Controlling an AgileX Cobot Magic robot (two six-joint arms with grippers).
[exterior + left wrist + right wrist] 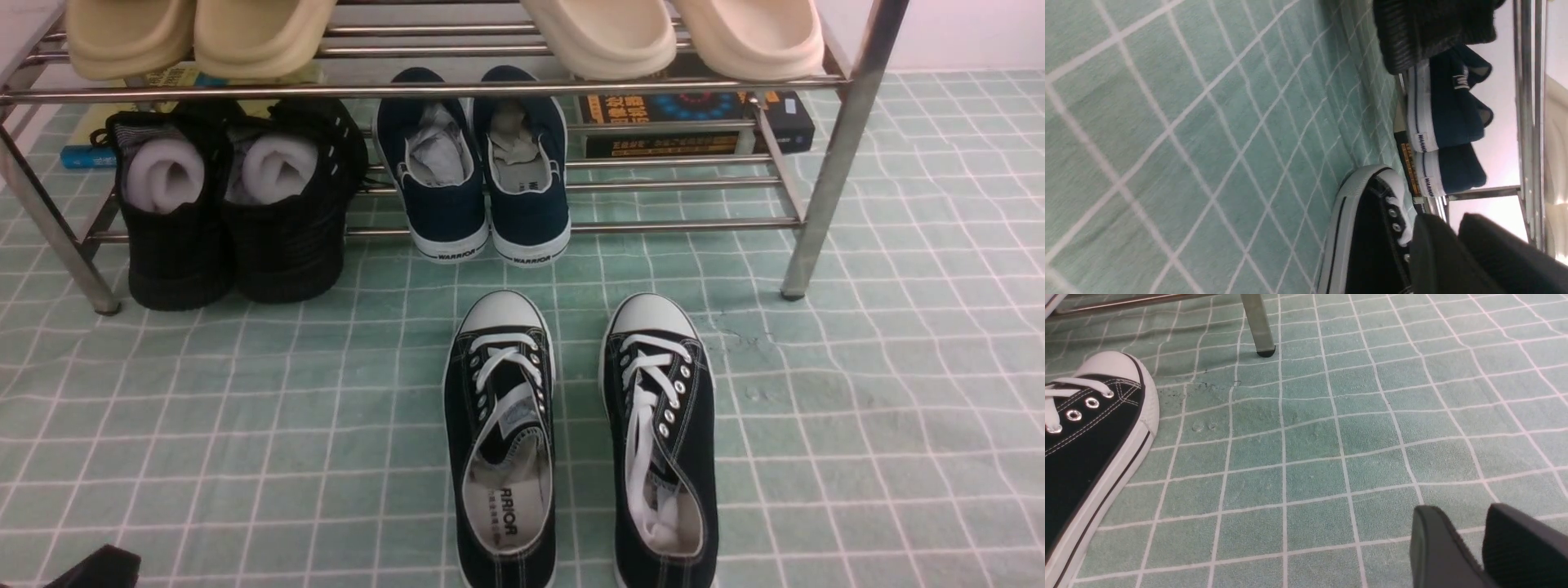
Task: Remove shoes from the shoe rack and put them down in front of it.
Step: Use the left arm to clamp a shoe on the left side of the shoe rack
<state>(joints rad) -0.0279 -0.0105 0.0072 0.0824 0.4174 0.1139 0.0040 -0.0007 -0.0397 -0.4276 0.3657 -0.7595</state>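
Observation:
The pair of black mesh sneakers with white paper stuffing stands on the lower tier of the silver shoe rack at its left end, heels hanging over the front tube. Part of the pair shows in the left wrist view. My left gripper is low at the near left, far from the rack, its fingers a narrow gap apart and empty; a black part of it shows in the front view. My right gripper hovers over the cloth right of the canvas sneakers, slightly open and empty. It is out of the front view.
Navy WARRIOR slip-ons sit mid-rack beside the mesh pair. Black canvas sneakers with white toe caps lie on the green checked cloth in front. Beige slippers fill the top tier. Books lie behind the rack.

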